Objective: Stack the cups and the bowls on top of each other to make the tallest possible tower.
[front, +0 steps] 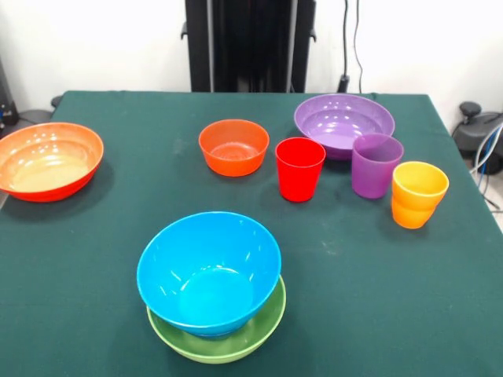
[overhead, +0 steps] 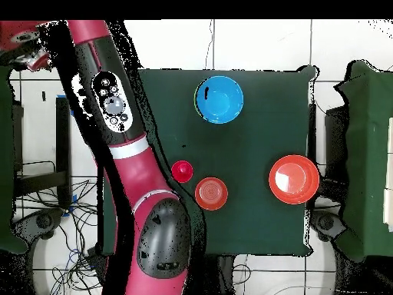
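We judge the tower barely begun. The light blue bowl (front: 209,271) sits nested in the green bowl (front: 228,339) at the near side of the tabletop (front: 354,298), a pile of two. Everything else stands loose and apart from it: the wide orange-red bowl (front: 49,159) off at the left edge, the small orange bowl (front: 233,146) toward the middle, the purple bowl (front: 343,123) farther back, and just beside it a row of three cups, red (front: 299,168), purple (front: 376,165) and orange (front: 419,194). We find no dark blue bowl in either view.

So six pieces remain to go up, by our count.

The arm (overhead: 127,146) lies along the tabletop's side in the overhead view, over the cups there. Its gripper shows in neither view, so we cannot tell whether the fingers are released or clenched, or touch anything out of sight; they touch none of the bowls or cups we see.
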Controlling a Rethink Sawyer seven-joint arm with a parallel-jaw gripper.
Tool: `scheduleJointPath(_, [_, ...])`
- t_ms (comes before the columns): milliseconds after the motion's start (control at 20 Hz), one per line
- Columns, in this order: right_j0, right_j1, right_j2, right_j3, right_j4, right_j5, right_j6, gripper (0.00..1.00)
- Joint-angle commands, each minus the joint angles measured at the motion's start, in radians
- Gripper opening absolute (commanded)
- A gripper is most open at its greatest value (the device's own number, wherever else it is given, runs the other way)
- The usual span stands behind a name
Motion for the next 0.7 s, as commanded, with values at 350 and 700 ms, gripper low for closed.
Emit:
scheduleJointPath(350, [-0.019, 0.008, -0.450, 0.261, 0.149, -0.216, 0.384, 1.00])
scheduleJointPath(700, [0.006, 0.002, -0.560, 0.297, 0.191, -0.310, 0.443, 1.00])
